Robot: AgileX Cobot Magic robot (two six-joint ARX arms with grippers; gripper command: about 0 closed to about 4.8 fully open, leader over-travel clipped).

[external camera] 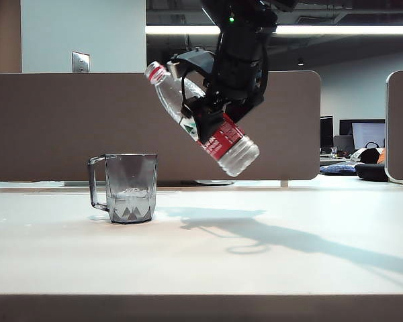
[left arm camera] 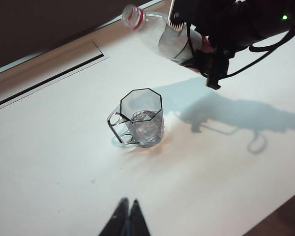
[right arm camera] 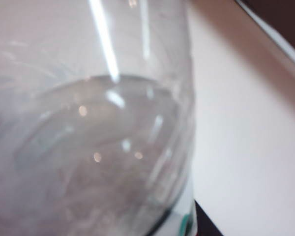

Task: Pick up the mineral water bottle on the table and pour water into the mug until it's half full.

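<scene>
Upper centre, the right pincer (external camera: 211, 111) grips the clear red-labelled plastic bottle (external camera: 203, 121), tilted neck-up; the smoky faceted mug (external camera: 125, 187) on the off-white bench (external camera: 269, 268) is about half full, so pouring is done. The left pincer (left arm camera: 127, 216), bottom centre, is closed and empty.

Mug (external camera: 127, 188) on table (external camera: 255, 261), tilted bottle (external camera: 201, 119) above its right

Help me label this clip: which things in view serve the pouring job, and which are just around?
Job: mineral water bottle, held tilted by the right gripper; mug on the table; left gripper, shut, idle near the mug.

Just around: wall switch plate; monitor behind the partition.
</scene>
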